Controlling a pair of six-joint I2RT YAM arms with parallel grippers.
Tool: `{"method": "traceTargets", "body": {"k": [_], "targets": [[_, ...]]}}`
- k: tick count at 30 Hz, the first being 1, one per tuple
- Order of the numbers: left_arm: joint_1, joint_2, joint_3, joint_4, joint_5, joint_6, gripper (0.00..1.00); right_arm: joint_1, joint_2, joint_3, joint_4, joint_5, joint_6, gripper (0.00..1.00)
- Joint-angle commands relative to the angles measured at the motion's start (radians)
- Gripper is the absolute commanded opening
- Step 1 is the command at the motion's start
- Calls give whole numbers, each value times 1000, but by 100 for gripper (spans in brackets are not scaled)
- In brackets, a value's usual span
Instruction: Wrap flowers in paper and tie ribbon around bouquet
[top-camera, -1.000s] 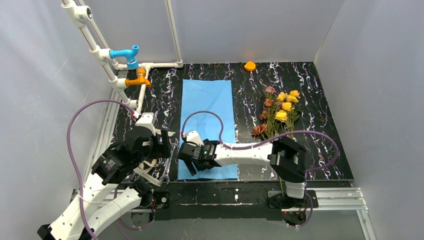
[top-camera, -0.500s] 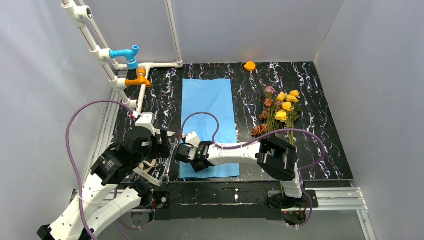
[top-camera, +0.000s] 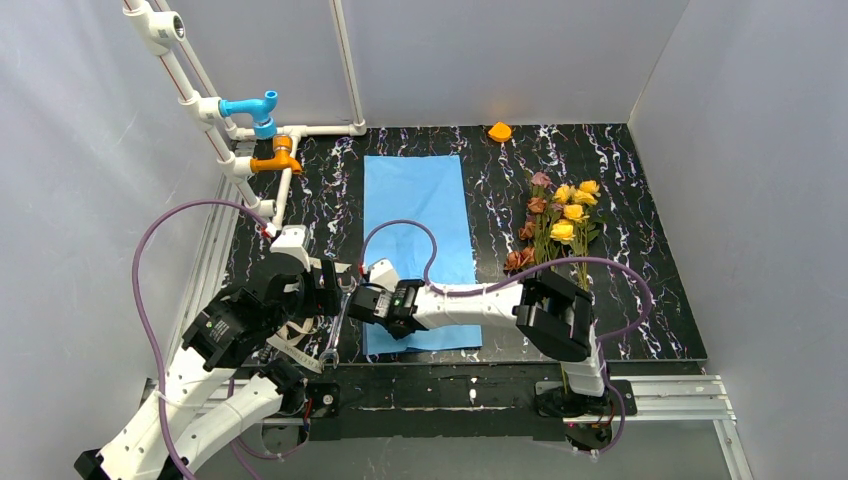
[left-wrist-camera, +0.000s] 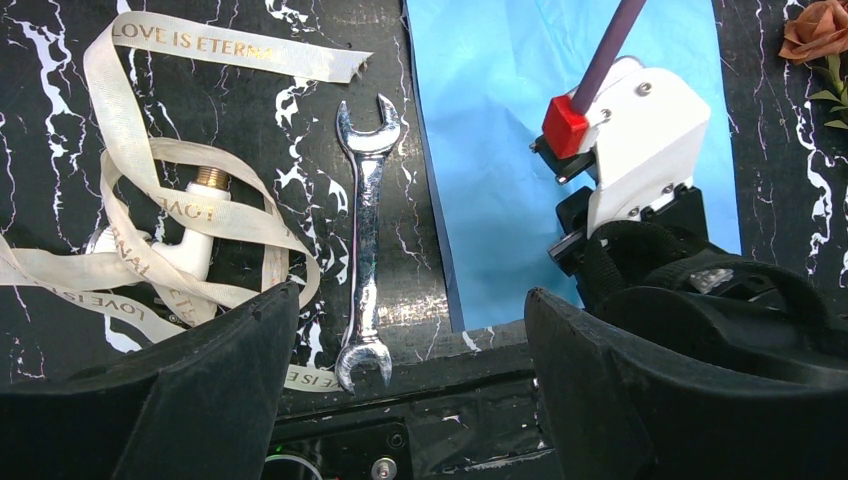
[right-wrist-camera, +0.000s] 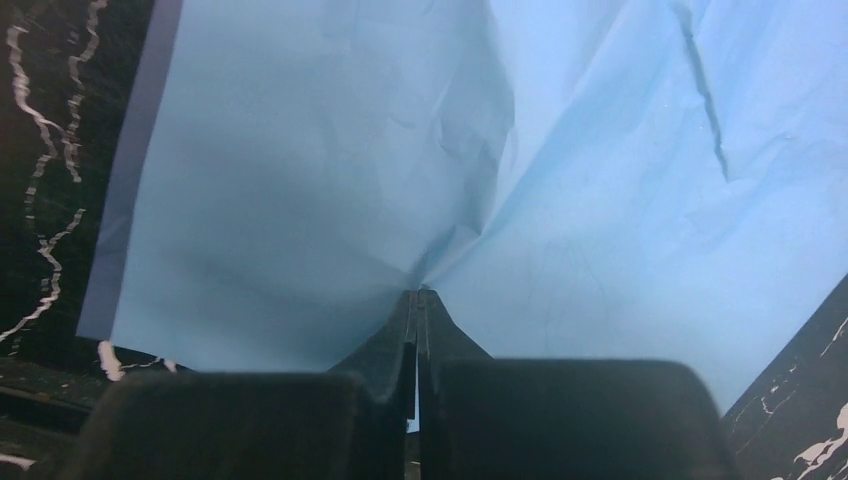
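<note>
The light blue paper (top-camera: 420, 215) lies flat down the middle of the black marble table. My right gripper (top-camera: 365, 306) is low over its near left corner, shut on the paper, which puckers into creases at the closed tips (right-wrist-camera: 418, 295). The flowers (top-camera: 560, 225), yellow and dusky pink roses, lie to the right of the sheet, untouched. The beige ribbon (left-wrist-camera: 140, 200), printed with gold letters, lies in loose loops at the left. My left gripper (left-wrist-camera: 410, 310) hangs open above the table's front edge, between the ribbon and the paper (left-wrist-camera: 520, 120), holding nothing.
A metal wrench (left-wrist-camera: 365, 230) lies between ribbon and paper. A white pipe fitting with a brass end (left-wrist-camera: 195, 225) sits under the ribbon loops. White pipes with a blue fitting (top-camera: 250, 105) and an orange fitting (top-camera: 275, 158) stand at the back left. A small orange object (top-camera: 499, 130) rests by the back wall.
My right gripper moved down a little over the paper's near left corner and shut, pinching the sheet into creases. The left arm has not moved.
</note>
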Motion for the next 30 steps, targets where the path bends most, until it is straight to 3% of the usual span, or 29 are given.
{"method": "traceTargets", "body": {"k": [1,5,11,16,22,30], "targets": [[-2,6,0,-15,-7,-6,82,-15,-98,59,-25,50,-13,1],[-3,21,-8,1,13,0,83,-50,-194,11,37,13,-41,1],[-3,-14,-103,152,159,-133,92,-243,-487,-254,268,-235,-101,1],[-2,18,-236,353,293,-222,83,-343,-628,-356,350,-369,-72,1],[-1,96,-287,406,224,-237,85,-491,-809,-499,415,-314,119,1],[64,338,-185,494,186,-153,87,-635,-964,-741,564,-422,290,1]]}}
